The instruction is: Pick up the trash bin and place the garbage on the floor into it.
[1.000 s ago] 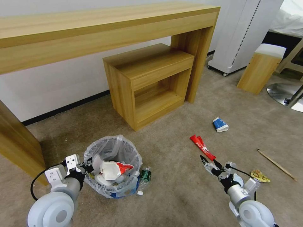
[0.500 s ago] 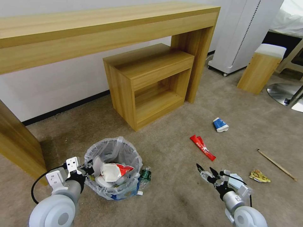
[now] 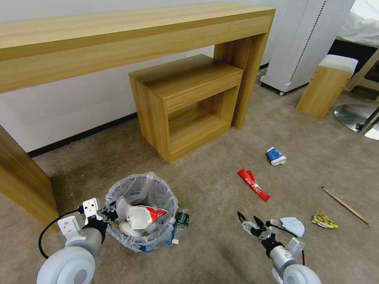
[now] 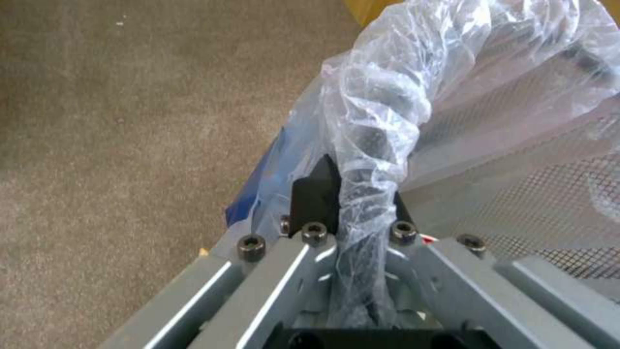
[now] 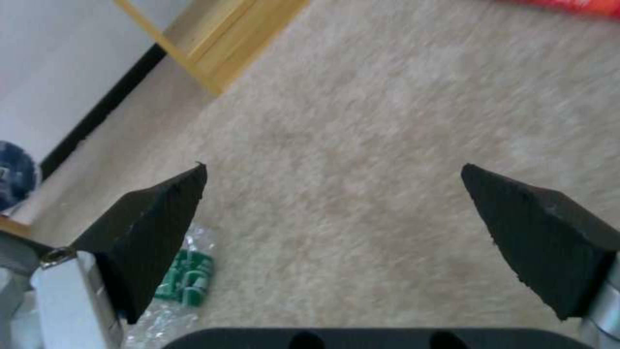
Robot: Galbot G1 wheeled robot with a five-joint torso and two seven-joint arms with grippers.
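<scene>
our left gripper (image 3: 106, 211) is clamped on the bin (image 3: 142, 213) rim; in the left wrist view the fingers (image 4: 317, 194) pinch a twisted fold of the bag liner. bin is held up off the floor (image 3: 213, 189), already holding a crushed red-white cup (image 3: 142, 215) w/ other litter, a small green bottle (image 3: 181, 219) just beside its wall.

right gripper (image 3: 249, 221) hovers low over bare carpet, fingers (image 5: 155, 232) wide apart, nothing between them. it points fwd-left, roughly toward the bottle side of the bin.

key relation, as we judge it: the nearest loose pieces lie to the right arm's side. red wrapper (image 3: 253, 184) is ahead of the fingers, long axis running diagonally away-left to near-right. pale tissue (image 3: 293, 225) lies just right of the wrist. yellow wrapper (image 3: 323, 220), stick (image 3: 346, 206) and blue-white cup (image 3: 275, 156) are farther right or ahead. so right arm is nearer all of these; left is tied up w/ the bin.
</scene>
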